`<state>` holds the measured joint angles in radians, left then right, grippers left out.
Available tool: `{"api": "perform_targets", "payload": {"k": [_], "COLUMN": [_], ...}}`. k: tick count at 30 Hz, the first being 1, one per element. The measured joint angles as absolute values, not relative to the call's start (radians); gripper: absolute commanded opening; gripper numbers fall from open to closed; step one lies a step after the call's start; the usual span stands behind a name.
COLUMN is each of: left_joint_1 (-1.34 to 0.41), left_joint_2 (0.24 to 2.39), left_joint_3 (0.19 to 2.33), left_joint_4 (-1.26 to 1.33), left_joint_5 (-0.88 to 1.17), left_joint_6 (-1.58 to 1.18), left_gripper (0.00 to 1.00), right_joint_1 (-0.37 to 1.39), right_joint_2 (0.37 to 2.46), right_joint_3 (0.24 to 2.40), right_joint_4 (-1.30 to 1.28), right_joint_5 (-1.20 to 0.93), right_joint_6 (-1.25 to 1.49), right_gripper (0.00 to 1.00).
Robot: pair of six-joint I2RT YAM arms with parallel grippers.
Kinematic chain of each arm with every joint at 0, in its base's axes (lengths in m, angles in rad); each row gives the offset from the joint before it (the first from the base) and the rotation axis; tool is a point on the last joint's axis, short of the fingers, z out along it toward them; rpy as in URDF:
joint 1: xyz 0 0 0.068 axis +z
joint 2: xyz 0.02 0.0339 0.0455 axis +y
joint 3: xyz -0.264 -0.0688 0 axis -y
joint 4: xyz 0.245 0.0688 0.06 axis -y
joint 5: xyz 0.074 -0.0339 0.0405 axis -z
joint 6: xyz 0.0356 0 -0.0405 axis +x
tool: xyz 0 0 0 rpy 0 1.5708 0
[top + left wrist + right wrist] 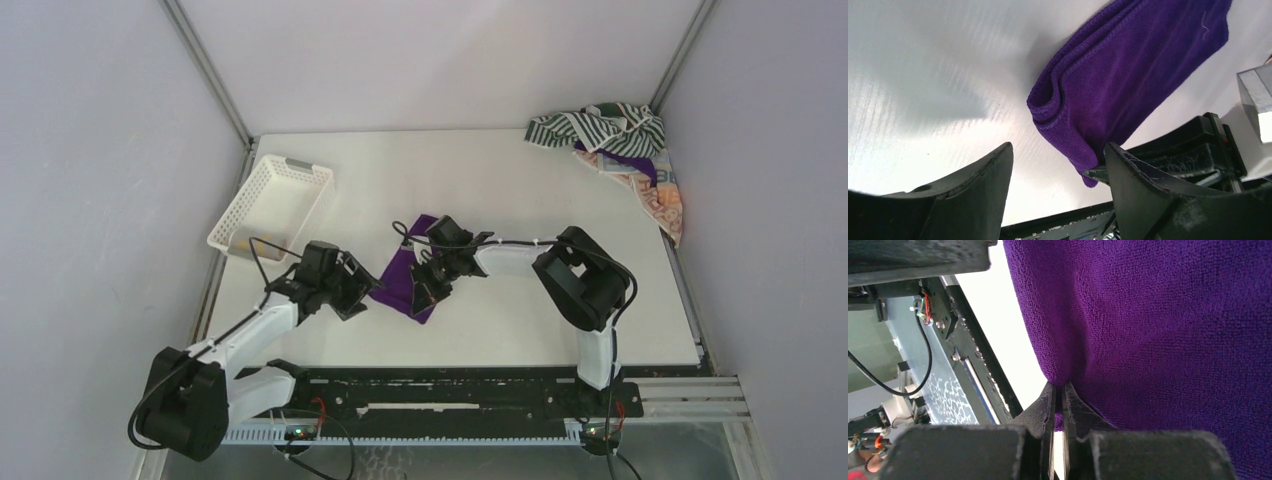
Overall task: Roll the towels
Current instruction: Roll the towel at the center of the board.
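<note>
Where right fingers (1040, 412) pinch purple towel (1158, 340), its edge hidden.

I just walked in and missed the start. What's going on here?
The right gripper is shut on a pinch of the folded purple towel. The left gripper is open beside the towel's end and holds nothing. The other towels lie in an unrolled heap at the far right corner. A white basket sits at the far left.
</note>
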<state>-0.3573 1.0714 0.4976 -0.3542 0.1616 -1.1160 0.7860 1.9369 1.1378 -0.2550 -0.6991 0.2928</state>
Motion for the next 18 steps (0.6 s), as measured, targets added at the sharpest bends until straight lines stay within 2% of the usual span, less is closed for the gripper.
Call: {"api": "perform_targets", "payload": {"k": [3,8,11,18], "left_joint_1": [-0.359,-0.364,-0.364,-0.364], "left_joint_2": [1.114,1.216,1.246,1.336], "left_joint_3": [0.502,0.54,0.574,0.681], "left_joint_4": [-0.355,-0.381,-0.389,-0.445], "left_joint_5": [0.162,0.159,0.158,0.126], "left_joint_6": [-1.118,-1.115,-1.114,-1.092], "left_gripper": [0.66,0.43,0.36,0.28], "right_joint_1": [0.786,0.786,0.785,0.785], "right_joint_2": [1.945,1.967,1.979,1.983], "right_joint_3": [1.138,1.138,1.138,1.129], "right_joint_4": [-0.237,-0.226,-0.221,-0.196], "right_joint_5": [-0.719,-0.735,-0.743,-0.751], "right_joint_6": [0.308,0.322,0.329,0.339], "right_gripper": [0.0,0.0,0.0,0.0]}}
